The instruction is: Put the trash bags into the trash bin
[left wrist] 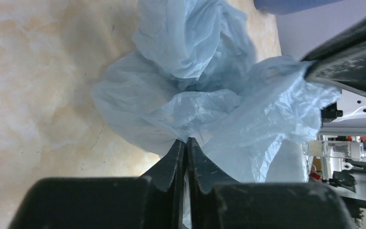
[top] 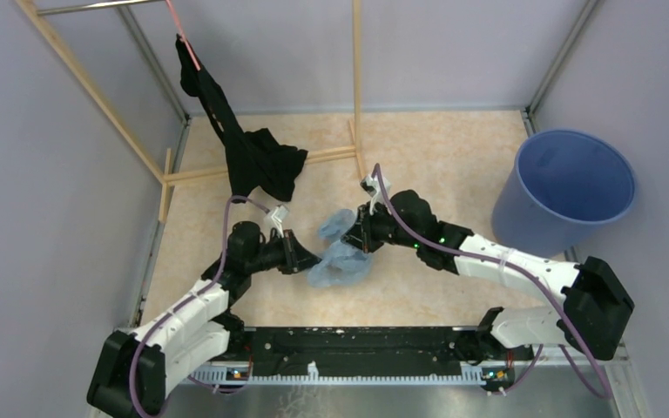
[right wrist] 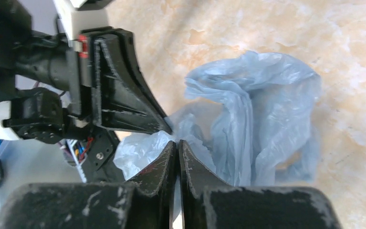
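Note:
A crumpled pale-blue trash bag (top: 338, 252) lies in the middle of the table between my two grippers. My left gripper (top: 310, 259) is shut on the bag's left edge; the film shows pinched between its jaws in the left wrist view (left wrist: 187, 140). My right gripper (top: 363, 233) is shut on the bag's right side, film pinched at its tips (right wrist: 177, 142). The bag shows in the middle of the left wrist view (left wrist: 195, 90) and the right wrist view (right wrist: 252, 114). The blue trash bin (top: 566, 187) stands upright at the far right, its inside bare as far as it shows.
A black cloth garment (top: 257, 157) hangs from a pink hanger on a wooden frame (top: 253, 165) at the back left. Grey walls close in the table on three sides. The left gripper's fingers (right wrist: 124, 90) show close by in the right wrist view.

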`<state>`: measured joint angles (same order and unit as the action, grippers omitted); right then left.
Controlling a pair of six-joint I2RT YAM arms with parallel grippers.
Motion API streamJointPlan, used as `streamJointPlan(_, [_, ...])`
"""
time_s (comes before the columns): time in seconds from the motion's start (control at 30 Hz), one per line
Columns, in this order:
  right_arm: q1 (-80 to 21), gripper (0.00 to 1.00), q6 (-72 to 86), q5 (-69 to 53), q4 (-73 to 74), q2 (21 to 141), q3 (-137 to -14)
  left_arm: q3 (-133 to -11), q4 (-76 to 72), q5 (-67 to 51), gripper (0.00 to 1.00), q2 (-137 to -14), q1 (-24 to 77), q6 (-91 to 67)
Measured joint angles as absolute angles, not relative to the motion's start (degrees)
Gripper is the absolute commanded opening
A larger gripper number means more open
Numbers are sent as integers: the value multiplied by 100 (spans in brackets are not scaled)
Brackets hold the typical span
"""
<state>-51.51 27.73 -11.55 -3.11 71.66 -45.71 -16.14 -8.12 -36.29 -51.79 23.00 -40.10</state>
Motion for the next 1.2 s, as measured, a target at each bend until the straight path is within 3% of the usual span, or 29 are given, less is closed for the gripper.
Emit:
streamJointPlan(0.07, [-5122,34,2764,-1050,-233,7166,-4574,-1612,-819,-3594,0,-5050,2300,-4029])
streamJointPlan(0.17, [-5076,50,2659,-834,36,7153,-4576,-1612,-819,-3503,0,-4912,2300,-4045])
streamJointPlan(0.4, [-4731,71,2458,-497,578,6497,-4324,-1420,-864,-3236,0,-4707,2300,-4154])
streamJointPlan(0.53, [-4508,77,2440,-545,642,6143,-4099,-1186,-897,-3155,1,-4609,2300,-4283])
streamJointPlan(0.63, [-4486,77,2401,-642,648,6130,-4003,-1179,-742,-3070,30,-4552,2300,-4252])
streamJointPlan(0.7, [-4486,75,2381,-685,690,6160,-3972,-1297,-416,-2989,45,-4504,2300,-4095])
streamJointPlan(0.93, [-4482,70,2357,-967,554,6375,-3848,-2443,1074,-2720,67,-3872,2300,-3540])
streamJointPlan(1.2, [-4482,70,2340,-1166,515,6528,-3824,-3645,1334,-3358,81,-3839,2353,-3153])
